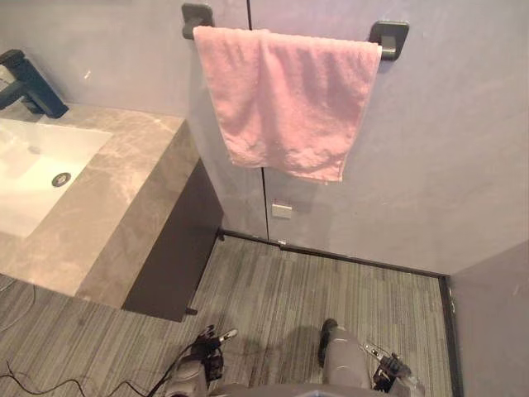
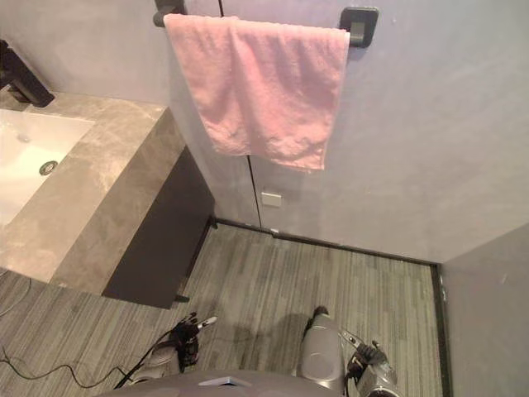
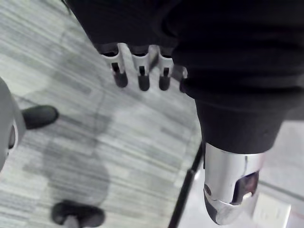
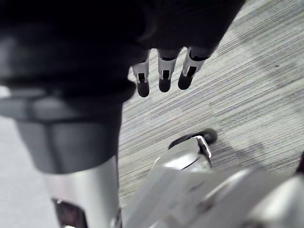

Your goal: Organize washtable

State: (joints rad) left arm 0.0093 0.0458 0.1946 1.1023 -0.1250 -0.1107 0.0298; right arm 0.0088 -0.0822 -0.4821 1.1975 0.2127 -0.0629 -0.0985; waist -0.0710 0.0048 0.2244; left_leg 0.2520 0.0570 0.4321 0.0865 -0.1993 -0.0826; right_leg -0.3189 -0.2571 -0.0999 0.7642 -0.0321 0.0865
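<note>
A pink towel [image 1: 285,99] hangs folded over a dark rail [image 1: 388,37] on the grey wall ahead. At the left stands the washtable [image 1: 124,207], a marble top with a white sink [image 1: 33,165] and a dark faucet [image 1: 29,83]. My left hand [image 1: 211,351] hangs low over the floor, well below the washtable. In its wrist view the fingers [image 3: 140,71] are straight and hold nothing. My right hand [image 1: 387,372] hangs low at the lower right, its fingers [image 4: 164,71] also straight and empty.
A dark cabinet [image 1: 173,248] sits under the marble top, its corner jutting toward the middle. A small white plate [image 1: 282,210] is set in the wall below the towel. Grey striped flooring [image 1: 331,289] runs to the wall, with a side wall [image 1: 496,322] at the right.
</note>
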